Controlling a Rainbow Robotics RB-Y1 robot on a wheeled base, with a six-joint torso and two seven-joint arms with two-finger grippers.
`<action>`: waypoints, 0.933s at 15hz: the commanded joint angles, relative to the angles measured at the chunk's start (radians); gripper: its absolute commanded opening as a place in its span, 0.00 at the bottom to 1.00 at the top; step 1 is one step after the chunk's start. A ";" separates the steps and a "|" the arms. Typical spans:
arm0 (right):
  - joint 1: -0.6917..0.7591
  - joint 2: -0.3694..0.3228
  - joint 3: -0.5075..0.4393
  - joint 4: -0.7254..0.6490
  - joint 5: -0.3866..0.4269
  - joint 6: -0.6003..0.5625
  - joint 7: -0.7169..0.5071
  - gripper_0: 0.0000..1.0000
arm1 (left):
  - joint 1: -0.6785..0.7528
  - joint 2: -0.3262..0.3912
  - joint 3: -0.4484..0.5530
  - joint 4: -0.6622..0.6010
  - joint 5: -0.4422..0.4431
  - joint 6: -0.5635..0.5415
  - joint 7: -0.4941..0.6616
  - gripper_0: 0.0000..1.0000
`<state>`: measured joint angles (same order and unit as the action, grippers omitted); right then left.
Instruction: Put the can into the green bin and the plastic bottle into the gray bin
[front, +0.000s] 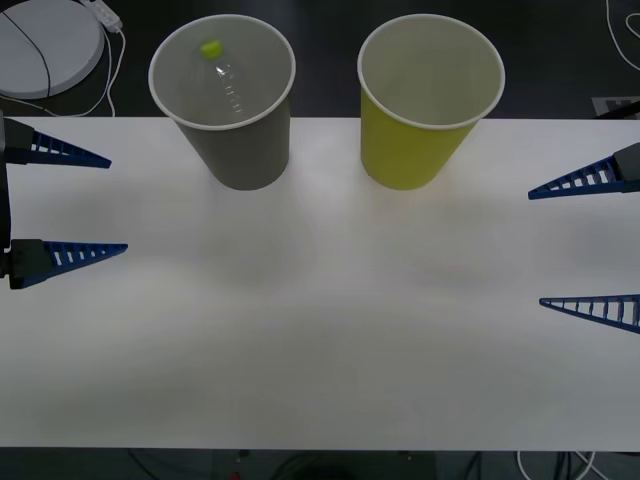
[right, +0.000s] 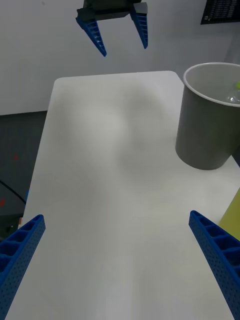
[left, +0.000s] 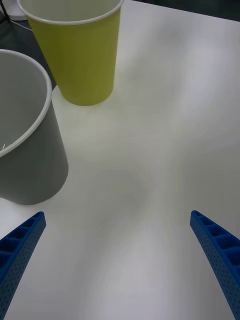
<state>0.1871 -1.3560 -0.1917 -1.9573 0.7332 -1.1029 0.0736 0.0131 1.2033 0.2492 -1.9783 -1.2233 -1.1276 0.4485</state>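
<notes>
With the plastic bottle (front: 226, 80) lying inside the gray bin (front: 240, 155) at upper left of the front view, cap toward the far rim, both pincers stand released: left gripper (front: 85, 205) nearer it, right gripper (front: 585, 245) nearer the green bin (front: 412, 150), apparently empty.

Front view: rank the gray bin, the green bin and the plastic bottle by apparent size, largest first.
1. The gray bin and the green bin: same shape, look about alike, so no ranking between them.
2. The plastic bottle, lying inside the gray bin: clearly smallest.
</notes>
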 joint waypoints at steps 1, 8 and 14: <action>0.000 0.000 0.000 0.000 0.000 0.000 0.000 1.00 | 0.062 -0.002 0.054 -0.001 0.041 -0.044 -0.076 1.00; 0.000 0.000 0.000 0.000 0.000 0.000 0.000 1.00 | 0.188 -0.004 0.154 0.001 0.143 -0.132 -0.211 1.00; 0.000 0.000 0.000 0.000 0.000 0.000 0.000 1.00 | 0.226 -0.004 0.197 0.004 0.177 -0.186 -0.244 1.00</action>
<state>0.1871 -1.3560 -0.1917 -1.9573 0.7332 -1.1029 0.0736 0.2382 1.1996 0.4446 -1.9746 -1.0466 -1.3059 0.2108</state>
